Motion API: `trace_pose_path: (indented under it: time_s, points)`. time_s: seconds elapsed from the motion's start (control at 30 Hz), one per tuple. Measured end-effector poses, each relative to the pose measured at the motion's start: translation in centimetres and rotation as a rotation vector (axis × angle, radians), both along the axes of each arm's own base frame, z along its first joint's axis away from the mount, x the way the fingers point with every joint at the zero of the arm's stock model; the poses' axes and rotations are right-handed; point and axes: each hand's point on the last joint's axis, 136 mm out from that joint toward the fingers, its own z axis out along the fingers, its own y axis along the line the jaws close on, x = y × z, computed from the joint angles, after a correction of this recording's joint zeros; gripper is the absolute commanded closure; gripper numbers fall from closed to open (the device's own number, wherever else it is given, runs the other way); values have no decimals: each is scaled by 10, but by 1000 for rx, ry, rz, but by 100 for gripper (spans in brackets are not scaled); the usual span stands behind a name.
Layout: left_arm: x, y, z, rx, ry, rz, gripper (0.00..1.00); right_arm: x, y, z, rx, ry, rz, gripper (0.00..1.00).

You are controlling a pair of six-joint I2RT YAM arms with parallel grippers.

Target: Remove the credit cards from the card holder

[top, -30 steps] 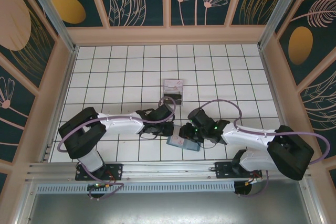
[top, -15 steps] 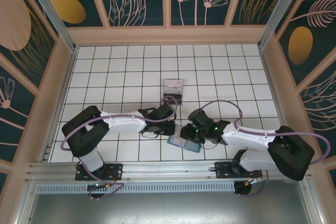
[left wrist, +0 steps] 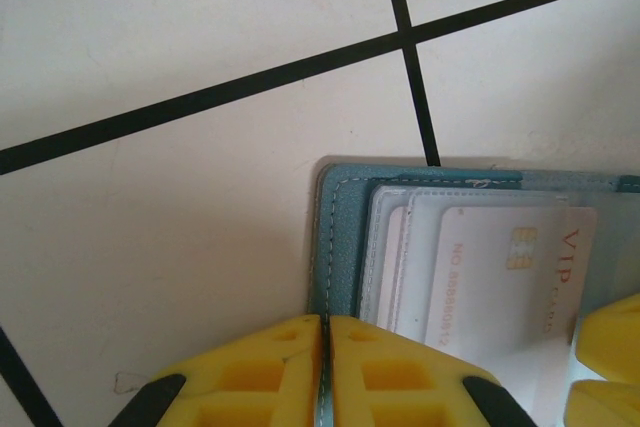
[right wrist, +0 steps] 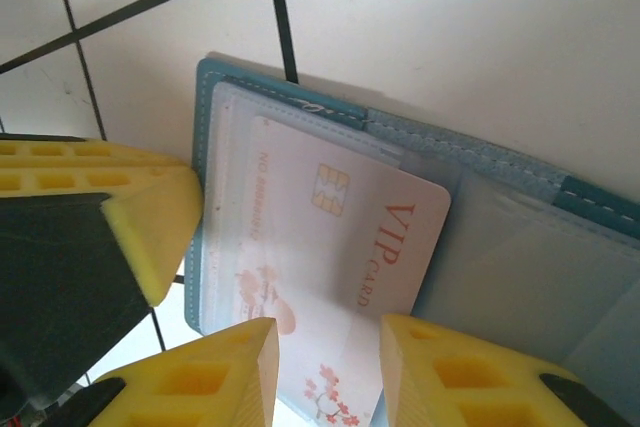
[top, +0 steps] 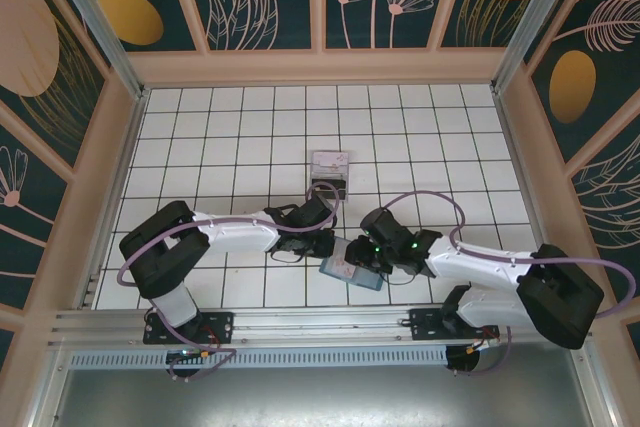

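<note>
The teal card holder (top: 352, 275) lies open on the tiles near the front, between both arms. A pale pink VIP credit card (right wrist: 345, 237) sticks partway out of its clear slot. My left gripper (left wrist: 325, 347) is shut on the card holder's (left wrist: 340, 237) stitched left edge, which runs between the yellow fingers. My right gripper (right wrist: 328, 367) hangs over the card, jaws partly apart. One fingertip (right wrist: 215, 377) stands on each side of the card's lower end, and nothing is pinched between them. In the top view the two grippers (top: 322, 245) (top: 360, 255) meet over the holder.
A pale card (top: 331, 161) and a dark card (top: 326, 190) lie together at mid-table, behind the grippers. Wooden walls ring the tiled floor (top: 230, 137). The left gripper's finger (right wrist: 150, 217) crowds the holder's left side in the right wrist view.
My left arm has barely moved, its gripper staying at the card holder's edge. The right gripper and the holder have stayed nearly where they were.
</note>
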Motion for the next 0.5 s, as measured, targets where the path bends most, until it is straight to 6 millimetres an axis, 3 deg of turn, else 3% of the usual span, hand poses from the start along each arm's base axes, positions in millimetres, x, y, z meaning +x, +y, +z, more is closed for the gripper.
trace_pose_path:
  time_s: [0.5]
  points:
    - [0, -2, 0, -4, 5, -2, 88, -5, -6, -4, -1, 14, -15, 67]
